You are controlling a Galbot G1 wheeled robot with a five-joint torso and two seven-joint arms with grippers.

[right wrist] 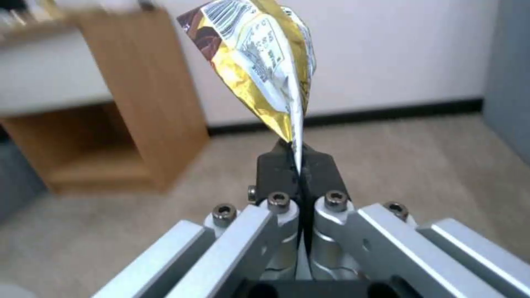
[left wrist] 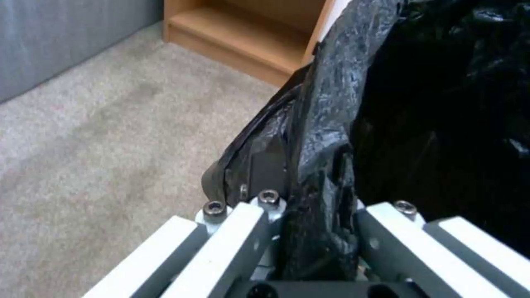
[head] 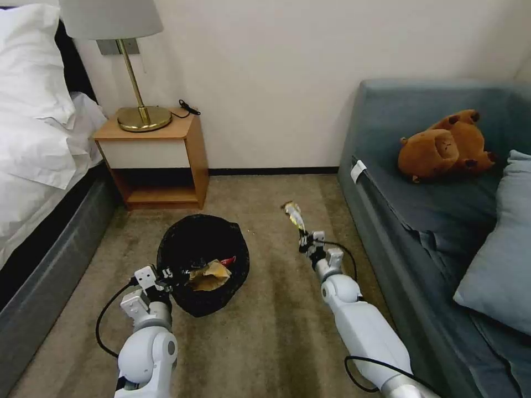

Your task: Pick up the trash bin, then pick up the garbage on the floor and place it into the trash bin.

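— Standing here by the bed, I'm watching the left gripper (head: 164, 275) clamping the near rim of the trash bin (head: 202, 264). Its fingers (left wrist: 259, 165) are pinching the crinkly black bag and the bin wall between them.

— And the bin itself, where is it sitting?

— It's hanging at the end of that left arm, over the carpet (head: 265, 331) in front of the wooden nightstand (head: 157, 163). I cannot tell from here whether its base is touching the floor. Inside it some garbage is lying: a crumpled tan paper (head: 209, 276) and, just beside that, a bit of red packet (head: 228, 260).

— What is the right arm doing?

— The right gripper (head: 303, 242) is reaching out between the bin and the grey sofa (head: 420, 232), well apart from the bin's rim. Its fingers (right wrist: 320, 174) are clenched tight on the lower tip of the yellow-white wrapper (right wrist: 259, 62), and the wrapper is sticking up and away from the pads, clear of the floor.

— Anything else around?

— A brass lamp (head: 135, 72) is standing on the nightstand, a brown plush toy (head: 445, 146) is lying on the sofa seat, and white pillows (head: 33, 105) are piling up on the bed at the left.
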